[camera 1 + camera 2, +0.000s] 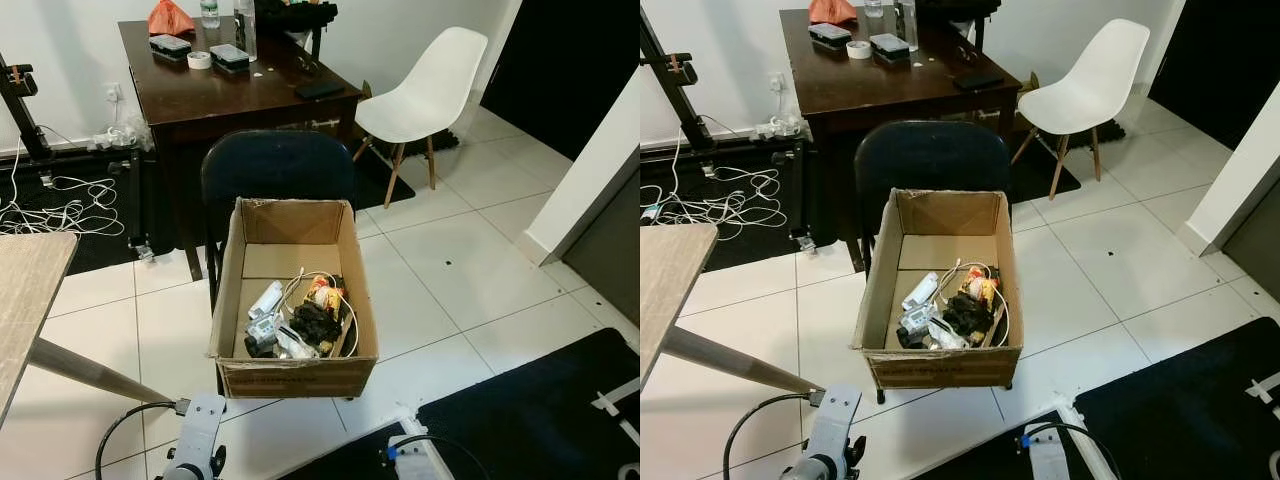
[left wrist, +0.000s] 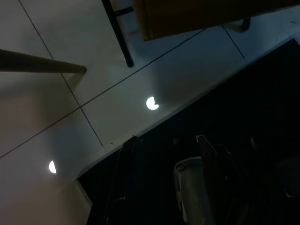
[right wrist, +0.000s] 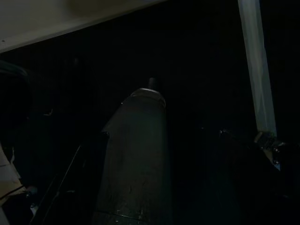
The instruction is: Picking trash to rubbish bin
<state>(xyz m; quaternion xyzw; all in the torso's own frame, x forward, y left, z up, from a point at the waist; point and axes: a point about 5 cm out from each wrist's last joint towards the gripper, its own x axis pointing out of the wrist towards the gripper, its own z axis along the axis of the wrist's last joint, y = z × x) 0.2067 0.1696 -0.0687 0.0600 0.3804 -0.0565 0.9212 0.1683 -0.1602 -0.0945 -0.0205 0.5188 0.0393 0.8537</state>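
A: Where's the trash?
B: Piled in the box (image 1: 295,300) on the dark chair (image 1: 275,165), at the box's near end.
A: And the claws?
B: Left claw (image 2: 161,154) hangs spread over the mat (image 2: 243,117); the right's state I cannot tell.
A: Best approach?
B: Probably step closer, then reach down from above the box.

Cardboard box (image 1: 293,375) on black chair (image 1: 276,167)
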